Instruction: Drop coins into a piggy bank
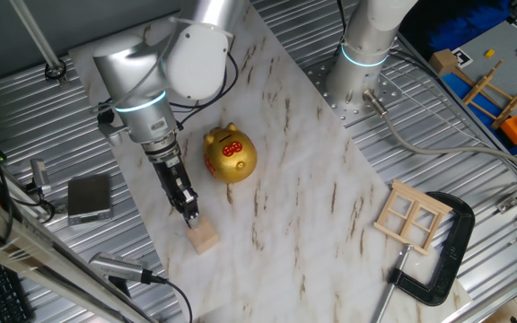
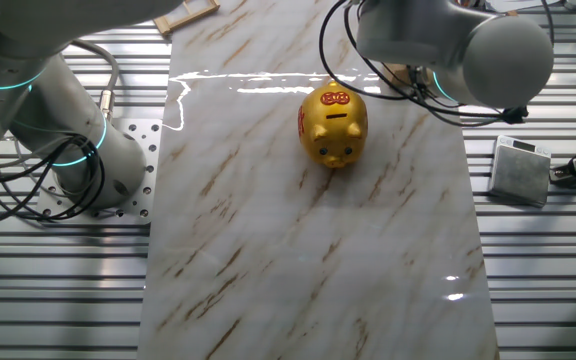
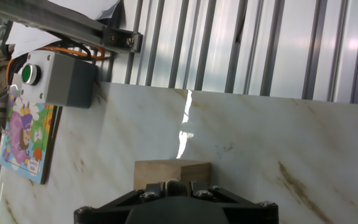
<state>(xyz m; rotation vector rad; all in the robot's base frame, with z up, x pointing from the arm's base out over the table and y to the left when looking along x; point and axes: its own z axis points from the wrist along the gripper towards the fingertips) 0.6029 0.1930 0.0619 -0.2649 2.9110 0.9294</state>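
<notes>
While down at the cube (image 1: pixel 205 238) beside the bank (image 1: pixel 231 154) on the table (image 1: pixel 312 197), picking the coin (image 3: pixel 172 184); end effector (image 1: pixel 191 215) state not clear; next, lifting toward the slot.

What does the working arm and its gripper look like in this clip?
The arm has silver-grey rounded housings with a glowing cyan ring at the joint and thin black cables alongside. Its gripper is slim, black and two-fingered. From the hand view a black angular body with small screws shows.
</notes>
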